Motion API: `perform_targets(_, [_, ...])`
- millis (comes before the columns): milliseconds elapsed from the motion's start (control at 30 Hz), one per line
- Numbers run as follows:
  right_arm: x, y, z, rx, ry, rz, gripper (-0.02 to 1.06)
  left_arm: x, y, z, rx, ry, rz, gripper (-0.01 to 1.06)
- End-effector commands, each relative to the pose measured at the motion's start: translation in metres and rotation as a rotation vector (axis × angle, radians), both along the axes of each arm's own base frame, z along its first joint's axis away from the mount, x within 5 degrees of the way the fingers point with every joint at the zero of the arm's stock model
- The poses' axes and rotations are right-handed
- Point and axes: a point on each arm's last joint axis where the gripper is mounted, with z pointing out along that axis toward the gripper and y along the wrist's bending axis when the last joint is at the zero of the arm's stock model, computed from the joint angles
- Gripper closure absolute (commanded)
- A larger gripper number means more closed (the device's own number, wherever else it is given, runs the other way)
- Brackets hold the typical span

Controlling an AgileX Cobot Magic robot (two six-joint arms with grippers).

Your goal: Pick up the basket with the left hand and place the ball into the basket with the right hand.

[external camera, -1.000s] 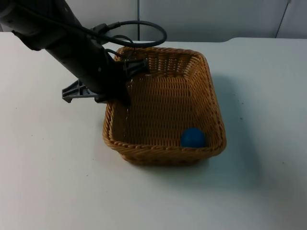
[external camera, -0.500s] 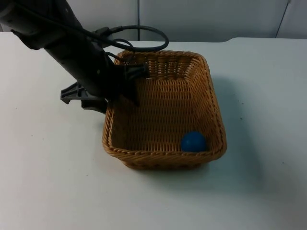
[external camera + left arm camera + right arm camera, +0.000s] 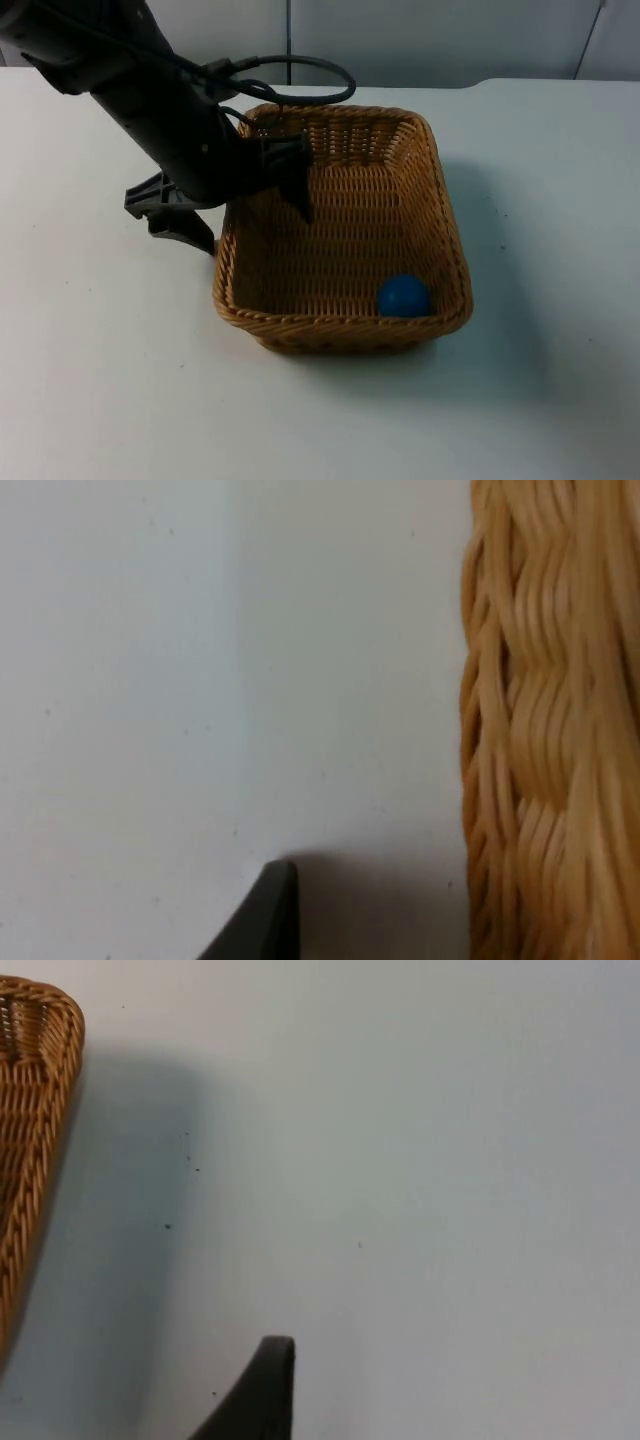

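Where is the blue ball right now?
In the top view, the blue ball lies inside the wicker basket, in its near right corner, away from the left gripper at the basket's left rim.

A robot lab bench: a bare white table top (image 3: 560, 380) ends at a plain grey partition wall (image 3: 430, 40), with a black robot arm (image 3: 150, 110) reaching over it.

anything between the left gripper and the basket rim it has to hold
Nothing visible. The left gripper straddles the left wall of the basket, one finger inside and one outside on the table. The blue ball lies in the basket's near right corner, away from the grip.
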Motion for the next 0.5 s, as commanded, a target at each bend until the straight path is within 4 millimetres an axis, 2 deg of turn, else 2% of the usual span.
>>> perform_targets(0, [0.001,0.001,-0.002,-0.004,0.0,0.005,0.0,-0.004,0.0,0.006,0.041,0.0,-0.056,0.0])
perform_targets(67, [0.001,0.001,-0.002,-0.004,0.0,0.005,0.0,-0.004,0.001,0.013,0.056,-0.025,-0.074,0.0])
perform_targets(200, [0.001,0.001,-0.001,-0.001,-0.005,0.006,0.0,-0.002,0.011,0.051,0.114,-0.118,-0.076,0.0])
perform_targets(233, [0.001,0.001,-0.001,-0.001,-0.005,0.006,0.0,-0.002,0.011,0.051,0.114,-0.118,-0.076,0.0])
perform_targets(467, [0.002,0.002,0.0,0.01,-0.022,0.011,0.0,-0.017,0.025,0.102,0.241,-0.169,-0.164,0.0])
